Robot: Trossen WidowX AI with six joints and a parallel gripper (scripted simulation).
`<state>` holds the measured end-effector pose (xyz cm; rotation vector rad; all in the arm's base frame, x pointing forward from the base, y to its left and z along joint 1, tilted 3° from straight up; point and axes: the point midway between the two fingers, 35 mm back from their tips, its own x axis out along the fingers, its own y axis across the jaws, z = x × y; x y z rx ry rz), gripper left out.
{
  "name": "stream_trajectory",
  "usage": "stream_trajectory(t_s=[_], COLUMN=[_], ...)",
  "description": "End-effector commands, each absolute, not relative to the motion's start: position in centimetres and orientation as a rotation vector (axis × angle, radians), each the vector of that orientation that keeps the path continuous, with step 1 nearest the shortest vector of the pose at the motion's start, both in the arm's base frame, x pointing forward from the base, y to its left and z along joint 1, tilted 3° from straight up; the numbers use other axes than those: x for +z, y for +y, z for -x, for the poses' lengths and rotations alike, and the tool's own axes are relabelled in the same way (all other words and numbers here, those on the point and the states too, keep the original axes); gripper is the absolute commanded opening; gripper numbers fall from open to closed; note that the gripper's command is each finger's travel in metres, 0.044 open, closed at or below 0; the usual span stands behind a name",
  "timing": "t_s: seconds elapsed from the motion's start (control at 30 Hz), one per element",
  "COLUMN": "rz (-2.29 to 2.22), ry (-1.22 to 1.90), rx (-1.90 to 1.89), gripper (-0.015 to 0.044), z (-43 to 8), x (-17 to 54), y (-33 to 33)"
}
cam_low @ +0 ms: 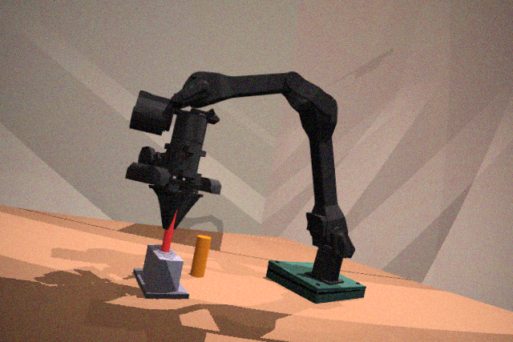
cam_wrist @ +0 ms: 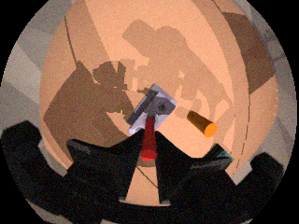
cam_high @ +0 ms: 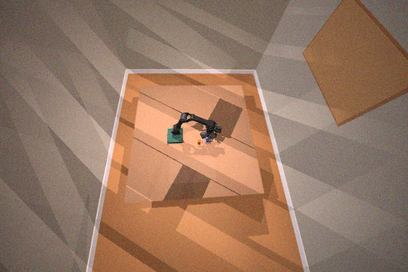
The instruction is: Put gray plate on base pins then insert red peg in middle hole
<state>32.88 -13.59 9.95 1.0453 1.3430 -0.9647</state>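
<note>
A blue-gray block (cam_high: 207,141) (cam_low: 161,274) (cam_wrist: 164,115) stands on a wider flat foot of the same colour. In the wrist view a small dark round spot shows on its top. I cannot tell the plate from the base there, and no pins can be made out. My gripper (cam_low: 170,227) (cam_wrist: 149,133) is shut on the red peg (cam_low: 166,242) (cam_wrist: 149,142), above the block. The peg points down, slightly tilted, and its lower end meets the block's top in the exterior view. Whether the end is in a hole is unclear.
An orange cylinder (cam_high: 199,142) (cam_low: 200,256) (cam_wrist: 210,130) stands upright close beside the block, on the side toward the arm's mount. The arm's green mount (cam_high: 174,137) (cam_low: 289,271) is farther off on that side. Dark shadows cross the tan surface.
</note>
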Motion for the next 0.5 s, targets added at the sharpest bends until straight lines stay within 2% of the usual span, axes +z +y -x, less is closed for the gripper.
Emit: stream_trajectory(t_s=[0.0, 0.47], rz=[-1.044, -1.045], ry=[1.342, 1.343], rx=[-0.967, -0.965], gripper=[0.0, 0.0], z=[-32.87, -32.94], x=[9.88, 9.81], y=[-13.63, -13.7])
